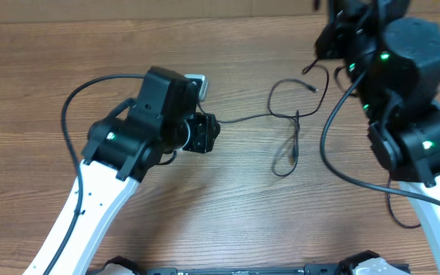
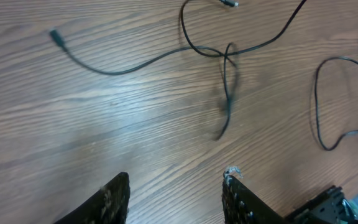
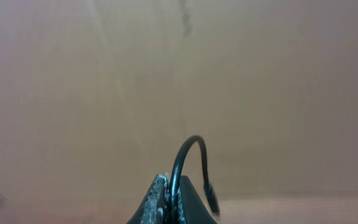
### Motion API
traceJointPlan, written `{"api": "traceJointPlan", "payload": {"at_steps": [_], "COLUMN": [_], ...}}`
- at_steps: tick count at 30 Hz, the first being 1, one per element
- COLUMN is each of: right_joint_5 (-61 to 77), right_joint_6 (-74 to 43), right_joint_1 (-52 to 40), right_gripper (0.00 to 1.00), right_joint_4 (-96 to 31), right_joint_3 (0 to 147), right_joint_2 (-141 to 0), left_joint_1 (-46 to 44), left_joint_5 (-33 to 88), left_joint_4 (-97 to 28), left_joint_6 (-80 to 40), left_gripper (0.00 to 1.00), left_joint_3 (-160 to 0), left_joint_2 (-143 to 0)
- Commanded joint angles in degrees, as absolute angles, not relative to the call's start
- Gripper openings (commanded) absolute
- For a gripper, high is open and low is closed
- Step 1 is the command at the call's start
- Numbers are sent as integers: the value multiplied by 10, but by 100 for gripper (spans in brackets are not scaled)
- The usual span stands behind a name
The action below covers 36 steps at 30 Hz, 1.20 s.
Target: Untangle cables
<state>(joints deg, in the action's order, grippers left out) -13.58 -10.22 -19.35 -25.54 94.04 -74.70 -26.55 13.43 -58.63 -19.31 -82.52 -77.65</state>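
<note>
A brown wood-grain desk (image 1: 228, 221) fills the overhead view, with a white-and-black left arm (image 1: 105, 183) reaching in from the near left and a bulky black right arm (image 1: 411, 99) over the far right corner.

The thin black flexible cables (image 1: 295, 122) lie on the desk between the two arms. One strand runs from beside the left arm's head to a crossing point. A loose loop rises above that crossing, and a tail trails down below it. A strand also leads up towards the right arm.

In the left wrist view the cables (image 2: 142, 62) rest flat on the wood. A small dark plug (image 2: 56, 37) is at the left end and a silvery plug (image 2: 229, 3) sits at the top edge. Another thin black cable (image 2: 319, 106) curves at the right.

The left jaws are released. Their two black fingers (image 2: 114, 199) stand apart, with bare desk between them, well short of the strands.

The right jaws are clenched on a cable (image 3: 188, 149), which arches up from between the fingers (image 3: 160, 196). It ends in a small plug (image 3: 211, 198) hanging just beside them. The background there is blurred.
</note>
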Motion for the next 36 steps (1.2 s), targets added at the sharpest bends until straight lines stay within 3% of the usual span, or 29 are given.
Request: {"api": "traceJointPlan", "payload": {"at_steps": [1,17,26,28,29,31,32,36], "right_joint_5": [-156,-221,-223,-216,-209,-186,-147,-80], "right_joint_6": [-97,-51,-33,-83,-110,-145,-174,-207], "right_joint_1": [-160,119,161,161,161,161,161,161], "right_gripper": [4,5,8,16,25,50,67,80], "right_joint_4": [-225,-139,-209,-260,-289,-349,-405,-502], "right_joint_3": [970,1021,1076,1074,1073,1073,1073,1073], "right_joint_2": [-744,-743,-741,-746,-751,-761,-775,-816], "left_joint_1": [-267,-267,-267,-267,-267,-267,-267,-267], "left_joint_5": [186,225,235,243,246,257,269,271], "left_joint_4": [-568,-554,-549,-540,-533,-519,-507,-504], "left_joint_6": [-162,-141,-143,-143,-143,-143,-143,-143], "left_gripper": [47,49,48,48,48,48,49,49], "left_joint_3": [-822,-822,-822,-822,-822,-822,-822,-822], "left_joint_2": [-797,-814,-835,-836,-836,-835,-835,-835]}}
